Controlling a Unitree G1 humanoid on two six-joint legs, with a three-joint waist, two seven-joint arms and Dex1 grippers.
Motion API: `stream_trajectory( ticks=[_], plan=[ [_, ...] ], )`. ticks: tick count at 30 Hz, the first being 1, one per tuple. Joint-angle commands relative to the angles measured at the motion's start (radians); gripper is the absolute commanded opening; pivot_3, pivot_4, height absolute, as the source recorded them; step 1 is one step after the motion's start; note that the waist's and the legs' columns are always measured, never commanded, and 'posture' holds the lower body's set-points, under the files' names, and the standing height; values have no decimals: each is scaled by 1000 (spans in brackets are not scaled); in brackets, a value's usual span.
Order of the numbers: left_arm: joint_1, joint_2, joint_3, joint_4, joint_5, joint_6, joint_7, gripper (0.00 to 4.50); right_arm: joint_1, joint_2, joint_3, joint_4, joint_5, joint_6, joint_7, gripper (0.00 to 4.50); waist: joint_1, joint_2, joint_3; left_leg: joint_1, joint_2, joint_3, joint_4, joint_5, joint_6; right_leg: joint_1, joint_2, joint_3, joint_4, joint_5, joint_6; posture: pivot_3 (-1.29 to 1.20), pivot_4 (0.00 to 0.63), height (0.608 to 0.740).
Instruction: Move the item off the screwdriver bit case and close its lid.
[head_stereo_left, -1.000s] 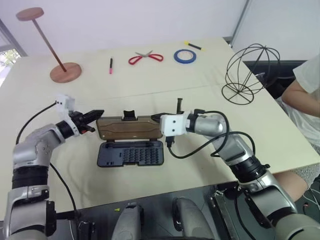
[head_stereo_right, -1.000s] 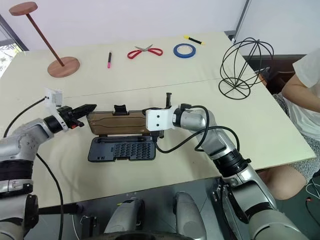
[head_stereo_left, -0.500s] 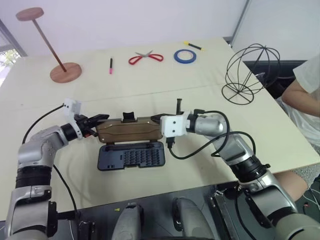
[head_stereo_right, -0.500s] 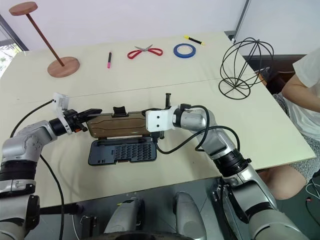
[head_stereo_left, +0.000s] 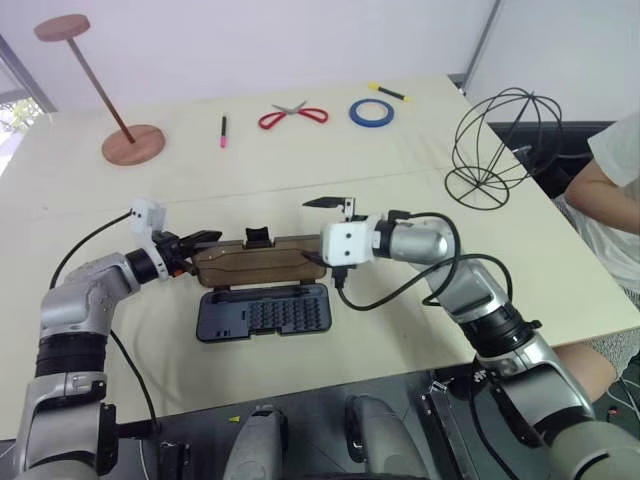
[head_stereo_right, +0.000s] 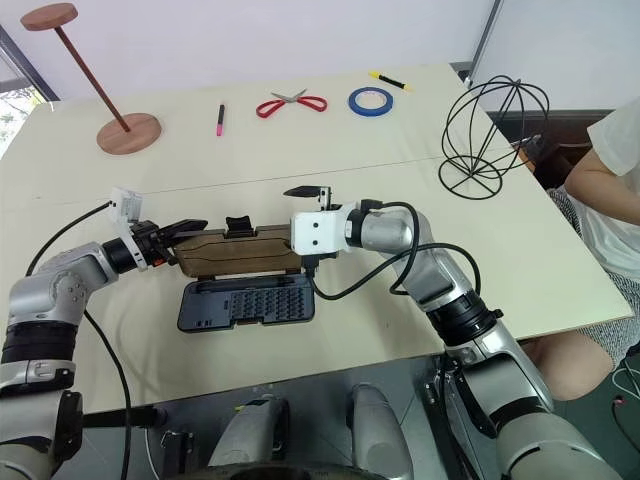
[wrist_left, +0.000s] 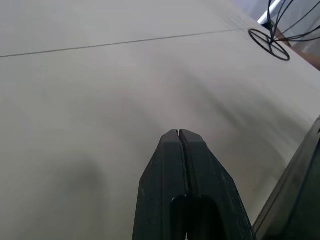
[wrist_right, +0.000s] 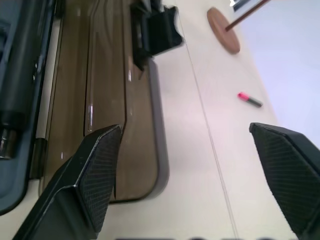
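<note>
Where the head views look down on the bench (head_stereo_left: 300, 165), find the screwdriver bit case (head_stereo_left: 262, 312) open near the front edge: slotted tray flat, lid (head_stereo_left: 262, 262) tilted up along the hinge on the far side, black latch tab (head_stereo_left: 258, 234) on its upper edge.

At the lid's right end, see the right gripper (head_stereo_left: 322, 232), jaws spread wide, one finger above the lid's edge, nothing held. At the lid's left end, see the left gripper (head_stereo_left: 203, 240), fingers pressed tight together, empty, tips right against the lid's corner; cannot tell whether touching.

Look far right for the item (head_stereo_left: 495, 145): upright on its ring base, well apart from the case and from both grippers, close to a person's arm (head_stereo_left: 600, 200) at the bench's edge.

Along the far side, note a wooden stand (head_stereo_left: 133, 143), a pink pen (head_stereo_left: 223, 131), red scissors (head_stereo_left: 292, 116), a blue tape roll (head_stereo_left: 371, 111) and a yellow marker (head_stereo_left: 388, 92).

From the right wrist, gain a close look at the lid's smoky surface and rounded corner lying beside one wide-set finger, with latch tab, pen and stand base beyond. From the left wrist, get the shut fingers over bare bench, the item's ring base far off.
</note>
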Motion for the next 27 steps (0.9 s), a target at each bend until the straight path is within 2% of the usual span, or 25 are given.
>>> stream_trajectory(
  ticks=[1, 7, 16, 27],
  plan=[
    [44, 12, 30, -108, -41, 44, -4, 0, -56, -17, -128, -64, 136, 154, 42, 4405, 1, 0, 0, 0, 0, 0, 0, 0, 0, 0, 0, 0, 0, 0, 0, 0, 150, 740],
    [146, 43, 89, -289, -112, 153, 35, 0, -36, -68, -159, -104, 186, 230, 69, 4405, 1, 0, 0, 0, 0, -1, 0, 0, 0, 0, -1, 0, 0, 0, 0, 0, 150, 740],
    [250, 86, 173, -454, -202, 267, 80, 0, -34, -122, -224, -124, 302, 365, 89, 4405, 0, 0, 0, 0, 0, 0, -1, 0, 0, 0, -1, 0, 0, 0, 0, 0, 150, 740],
    [401, 89, 270, -726, -415, 431, 176, 0, -10, -137, -259, -163, 383, 472, 55, 4405, 0, 0, 0, 0, 0, 0, -1, 0, 0, 0, -1, 0, -1, 0, 0, 0, 150, 740]
  ],
)
